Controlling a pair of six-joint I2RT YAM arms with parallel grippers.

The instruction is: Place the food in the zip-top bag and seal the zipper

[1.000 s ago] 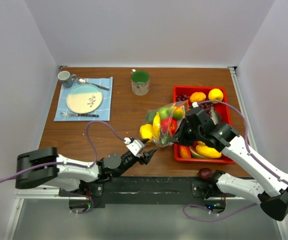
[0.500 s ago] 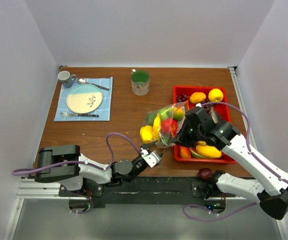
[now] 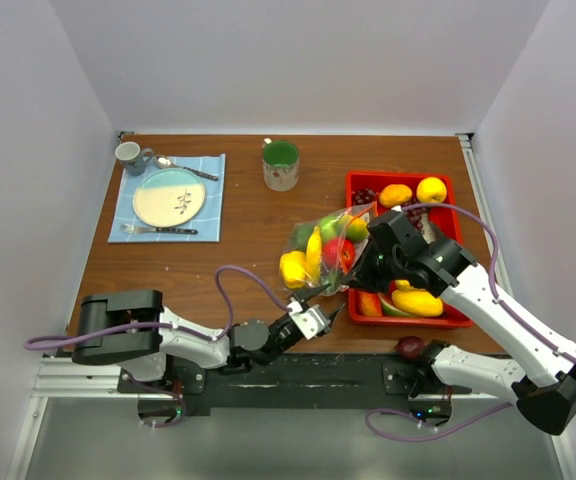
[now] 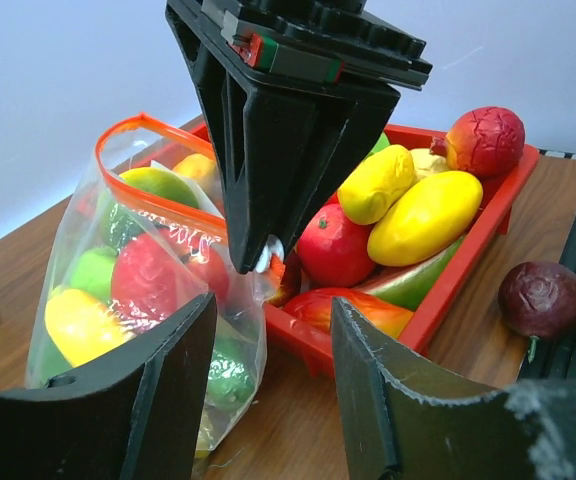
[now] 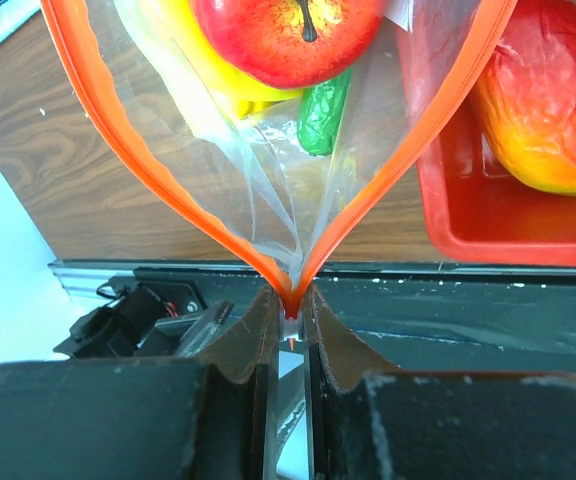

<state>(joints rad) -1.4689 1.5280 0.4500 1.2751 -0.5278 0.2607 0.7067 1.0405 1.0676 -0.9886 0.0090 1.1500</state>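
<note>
The zip-top bag (image 3: 318,255) hangs beside the red tray (image 3: 453,215), its mouth open in a loop. Inside it lies food: a red apple (image 5: 288,30), yellow and green pieces (image 4: 88,300). My right gripper (image 5: 290,300) is shut on the end of the orange-red zipper (image 5: 118,160), where both strips meet; from above it (image 3: 358,278) sits at the bag's near right corner. My left gripper (image 4: 273,335) is open and high over the table, just in front of the bag's bottom corner, with nothing between its fingers. More food (image 4: 423,215) fills the tray.
A dark purple fruit (image 3: 409,346) lies on the table's near edge, right of the left gripper (image 3: 330,312). At the back stand a green mug (image 3: 281,165), a blue placemat with plate (image 3: 169,196) and cutlery, and a small cup (image 3: 129,153).
My left gripper has slid right along the near edge to below the bag and narrowed slightly. The right gripper keeps its hold; the bag has shifted a little.
</note>
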